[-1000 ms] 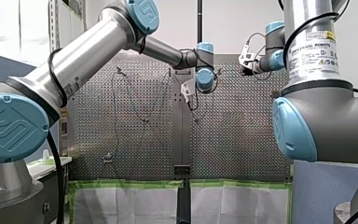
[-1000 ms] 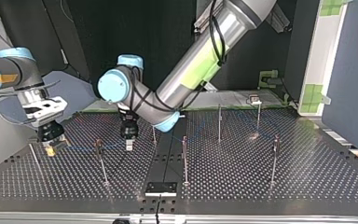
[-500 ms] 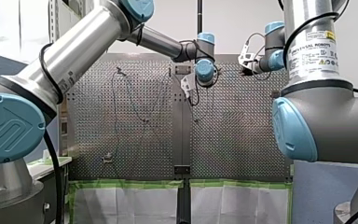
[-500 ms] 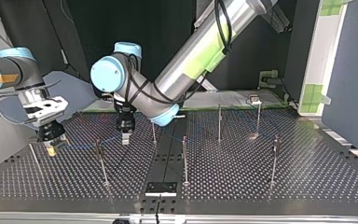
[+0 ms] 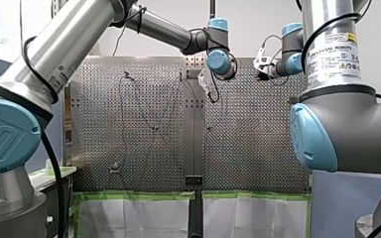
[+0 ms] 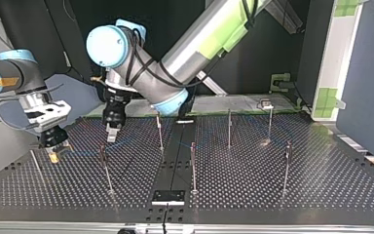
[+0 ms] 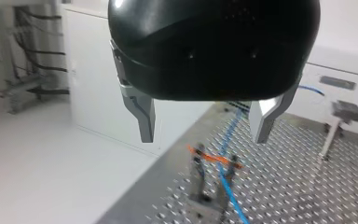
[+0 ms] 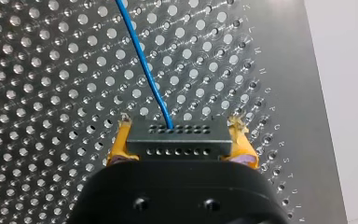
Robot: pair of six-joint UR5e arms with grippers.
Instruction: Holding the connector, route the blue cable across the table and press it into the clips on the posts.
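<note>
Right gripper [image 8: 181, 127] clamped on connector [image 8: 177, 140], blue cable [image 8: 144, 70] leading ahead. Left gripper [image 7: 204, 135] wide open, empty, above cable. Pressing into clips [image 7: 213, 159] mostly left, I judge.

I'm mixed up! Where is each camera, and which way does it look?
Front: from behind, over the table; my left arm, right arm show.
Top: across the table, facing the arms; left gripper, right gripper show.
Left wrist: on that arm; open gripper, cable ahead.
Right wrist: on that arm; gripper clamps the connector.
Both wrist views share the cable.
</note>
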